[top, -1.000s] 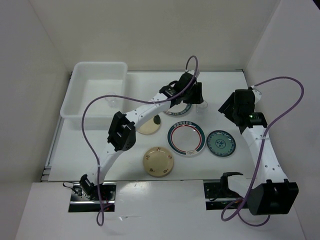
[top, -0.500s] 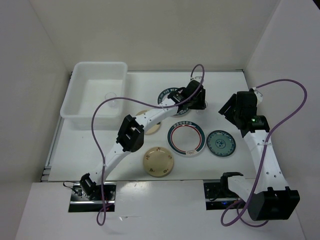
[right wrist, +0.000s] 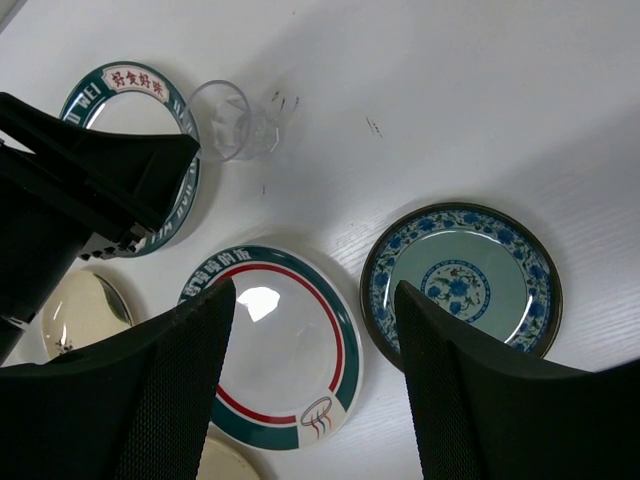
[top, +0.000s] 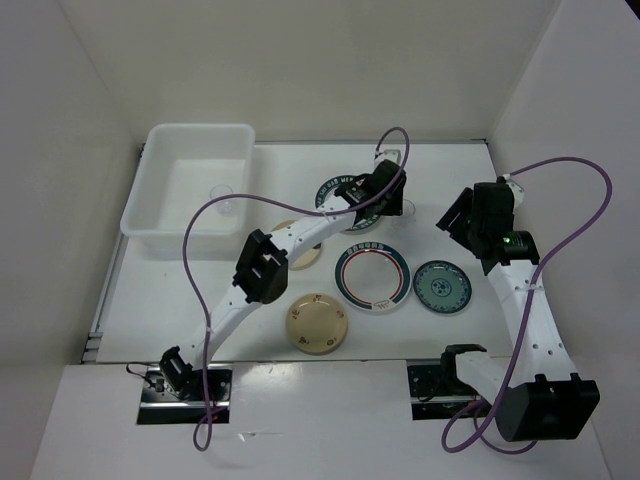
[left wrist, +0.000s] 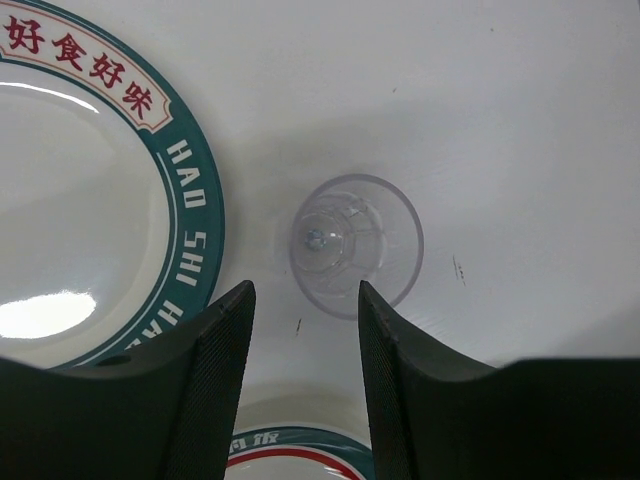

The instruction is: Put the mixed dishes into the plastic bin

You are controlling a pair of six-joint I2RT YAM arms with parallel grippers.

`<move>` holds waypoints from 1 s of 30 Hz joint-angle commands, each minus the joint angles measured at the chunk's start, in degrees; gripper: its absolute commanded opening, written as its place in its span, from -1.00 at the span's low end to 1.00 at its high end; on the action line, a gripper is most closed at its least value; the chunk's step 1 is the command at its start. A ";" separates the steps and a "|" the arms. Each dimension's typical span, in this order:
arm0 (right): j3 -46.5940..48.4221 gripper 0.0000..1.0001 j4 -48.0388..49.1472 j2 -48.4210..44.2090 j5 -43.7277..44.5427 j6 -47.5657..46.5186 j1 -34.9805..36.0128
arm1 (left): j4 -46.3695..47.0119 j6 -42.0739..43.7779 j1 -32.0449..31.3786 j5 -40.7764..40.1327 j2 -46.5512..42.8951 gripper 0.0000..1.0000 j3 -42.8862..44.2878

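The translucent white plastic bin (top: 190, 190) stands at the back left. Five plates lie on the table: a white one with a dark teal lettered rim (top: 333, 192), a red-ringed one (top: 372, 278), a small teal patterned one (top: 442, 286), and two cream ones (top: 318, 323) (top: 298, 252). My left gripper (top: 392, 203) is open and empty, low over a clear cup (left wrist: 355, 243), with the lettered plate (left wrist: 100, 200) to its left. My right gripper (top: 468, 215) is open and empty, high above the red-ringed plate (right wrist: 275, 350) and the teal plate (right wrist: 460, 280).
The clear cup (right wrist: 225, 120) stands right of the lettered plate. The left arm reaches over one cream plate (right wrist: 80, 305). Something small and clear lies in the bin (top: 222, 196). White walls close the table at the back and on both sides.
My left gripper has come down a little over the clear cup. The right arm has shifted slightly.
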 commanded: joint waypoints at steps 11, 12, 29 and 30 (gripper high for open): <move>-0.56 0.43 -0.41 -0.45 -0.66 -0.93 -0.27 | 1.46 1.23 0.02 -1.93 4.13 -0.17 3.02; -0.56 0.43 -0.41 -0.45 -0.66 -0.93 -0.27 | 1.46 1.23 0.02 -1.41 4.14 -0.17 3.02; -1.08 0.43 0.65 -0.45 -1.72 -0.93 -0.27 | 0.40 0.71 0.02 1.05 2.56 -1.00 4.95; -1.08 0.43 0.65 -0.45 -1.72 -0.93 -0.27 | 0.40 0.71 0.02 1.06 1.69 -1.00 5.65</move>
